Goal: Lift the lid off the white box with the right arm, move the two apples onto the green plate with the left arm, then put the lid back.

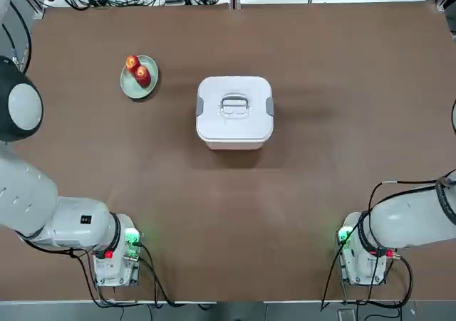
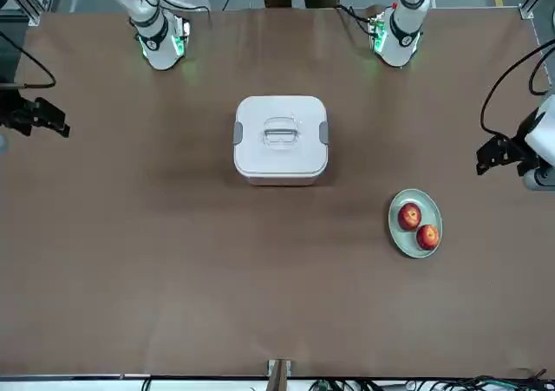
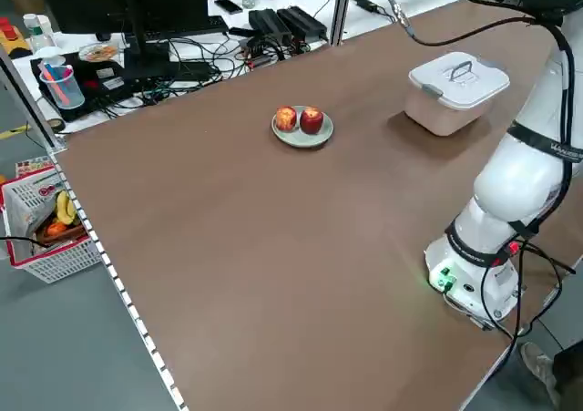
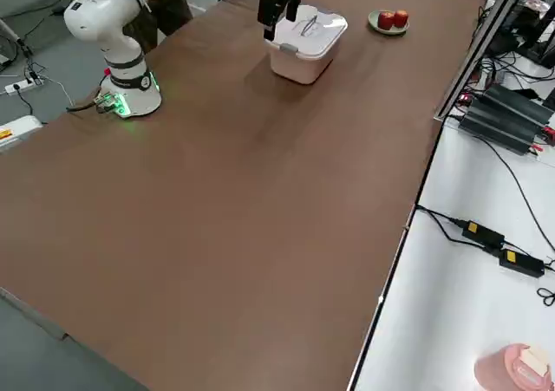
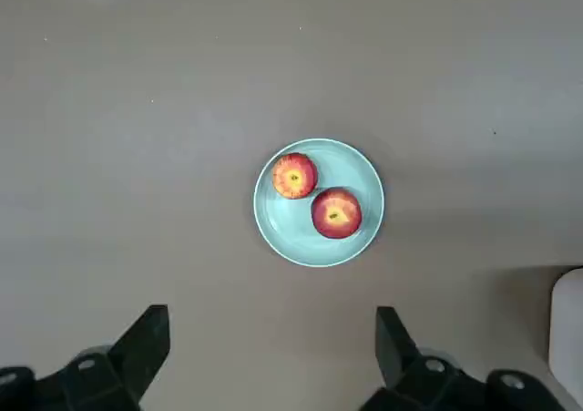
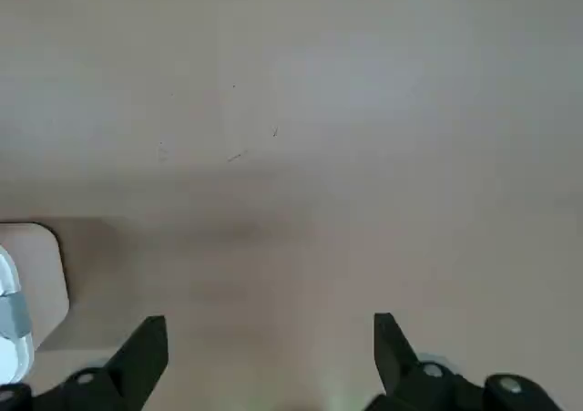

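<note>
Apples (image 5: 315, 195) could roll off the green plate (image 5: 319, 253) if the left arm dipped and knocked its low rim, since nothing but that rim seems to keep them there. They sit close together, one near the edge, below and a little ahead of the left gripper (image 5: 272, 309), toward its right. The lid (image 1: 235, 125) is on the white box (image 2: 280, 181), farther to that gripper's right and well to the left of the right gripper (image 6: 271, 316). It looks level, though the side clips may not be fully fastened, which is hard to judge from here; a loose clip could let it shift if the box were bumped. The left gripper's fingers are spread wide, gripping and touching nothing. The right gripper's are spread just as wide, also bare, above open tabletop.
</note>
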